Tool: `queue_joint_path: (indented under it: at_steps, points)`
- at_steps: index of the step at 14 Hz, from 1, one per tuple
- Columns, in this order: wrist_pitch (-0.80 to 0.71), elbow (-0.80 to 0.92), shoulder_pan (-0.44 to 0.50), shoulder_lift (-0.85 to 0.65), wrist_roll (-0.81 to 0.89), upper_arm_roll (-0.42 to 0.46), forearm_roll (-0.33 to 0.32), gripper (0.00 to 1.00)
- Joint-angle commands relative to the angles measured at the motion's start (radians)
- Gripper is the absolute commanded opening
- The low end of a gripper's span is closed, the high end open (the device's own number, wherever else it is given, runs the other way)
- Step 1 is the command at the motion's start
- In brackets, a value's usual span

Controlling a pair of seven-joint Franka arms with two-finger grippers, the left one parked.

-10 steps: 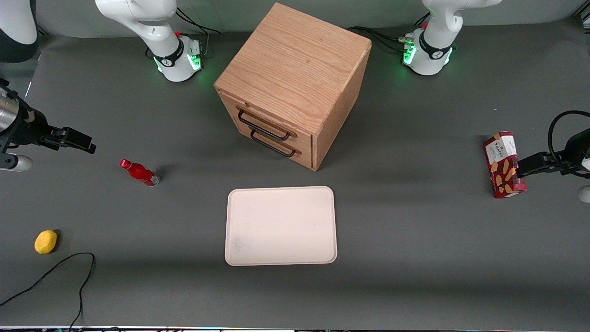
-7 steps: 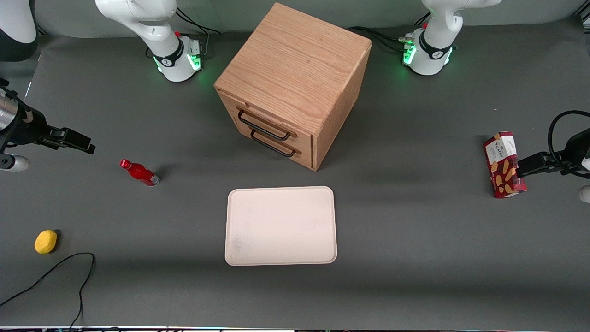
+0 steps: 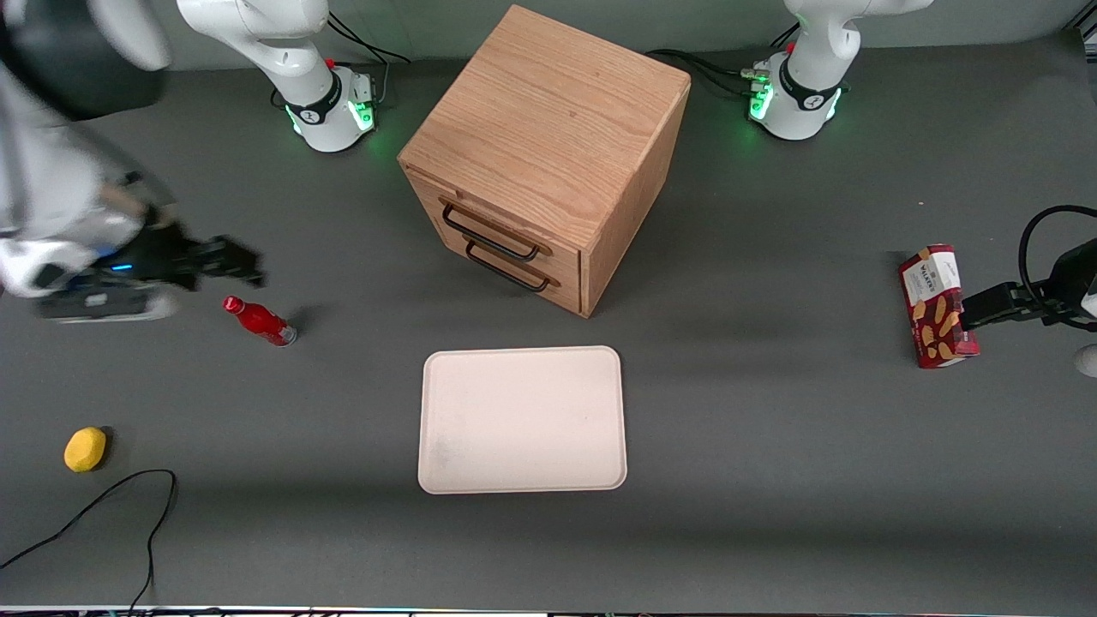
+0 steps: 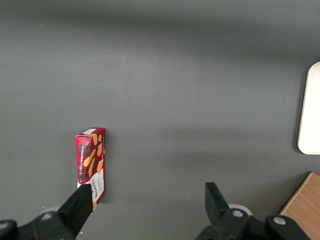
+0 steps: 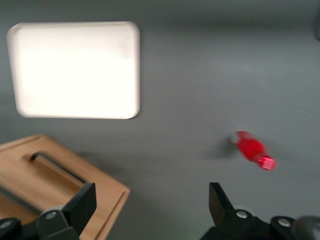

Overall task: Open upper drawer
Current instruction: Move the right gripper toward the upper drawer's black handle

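While the upper drawer [image 3: 495, 224] sits shut at the top of the cabinet [image 3: 548, 146] front, the gripper [image 3: 230, 261] hangs wide open and empty above the red bottle [image 3: 260, 320], well apart. Approach step, I'd say: next it needs lining up on that drawer's black handle [image 3: 488, 232].

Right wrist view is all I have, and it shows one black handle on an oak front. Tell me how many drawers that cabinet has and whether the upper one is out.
Observer: The front view shows two drawers in the oak cabinet. The upper drawer sits flush with the front and is not pulled out.
Operator: Now place the gripper for me.
Observer: The gripper is open and holds nothing. It hangs above the table toward the working arm's end, well apart from the red bottle and well short of the upper drawer's handle.
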Motion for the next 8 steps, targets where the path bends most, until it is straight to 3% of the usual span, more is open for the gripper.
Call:
queue_joint_path:
  at_steps: [1, 2, 4, 8]
  points:
    - [0.018, 0.030, -0.008, 0.028, 0.004, 0.160, 0.006, 1.00]
    - [0.043, 0.027, -0.009, 0.039, -0.040, 0.217, 0.007, 1.00]
    - [0.054, 0.026, -0.005, 0.082, -0.292, 0.297, 0.009, 1.00]
    - [0.120, -0.028, 0.009, 0.111, -0.490, 0.323, 0.061, 1.00]
